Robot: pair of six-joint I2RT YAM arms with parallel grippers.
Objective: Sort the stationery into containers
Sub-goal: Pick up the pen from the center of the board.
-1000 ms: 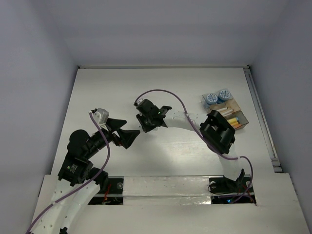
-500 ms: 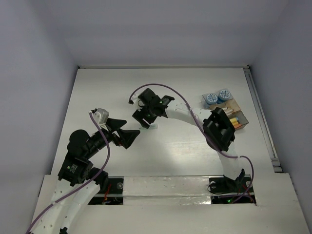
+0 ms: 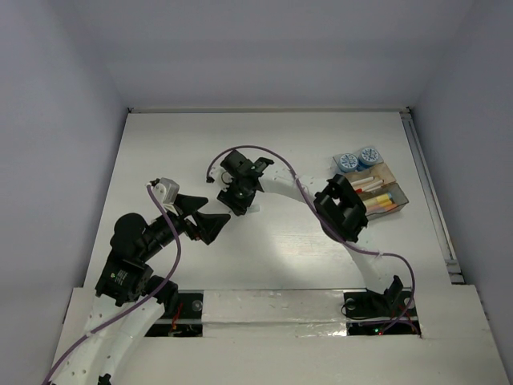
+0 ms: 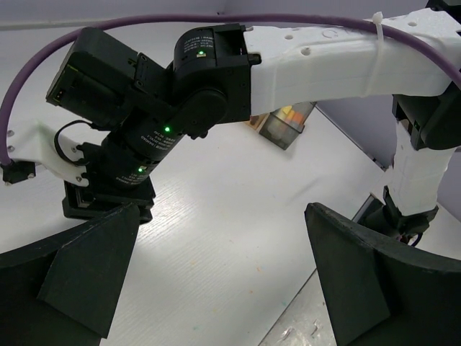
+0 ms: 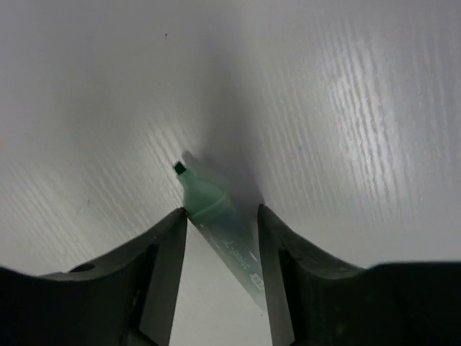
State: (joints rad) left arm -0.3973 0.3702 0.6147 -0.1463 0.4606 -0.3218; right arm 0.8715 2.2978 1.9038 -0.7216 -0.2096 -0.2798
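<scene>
A green pen (image 5: 216, 223) with a dark tip lies slantwise on the white table. My right gripper (image 5: 221, 213) is down at the table, its jaws narrowed but open on either side of the pen; the left finger touches the pen's collar. In the top view the right gripper (image 3: 235, 200) hides the pen. The containers (image 3: 383, 194), tan and clear trays, stand at the far right with orange and yellow pens (image 3: 387, 203) in them. Two blue-and-white pots (image 3: 357, 159) stand just behind. My left gripper (image 3: 210, 218) is wide open and empty, above the table (image 4: 222, 216).
The right arm's white forearm (image 3: 288, 188) arches across the table middle, with a purple cable above it. A tray corner (image 4: 284, 126) shows behind that arm in the left wrist view. A rail (image 3: 429, 192) runs along the table's right edge.
My right gripper has moved left and down toward the table, and its elbow has swung left. The left arm has not moved.
</scene>
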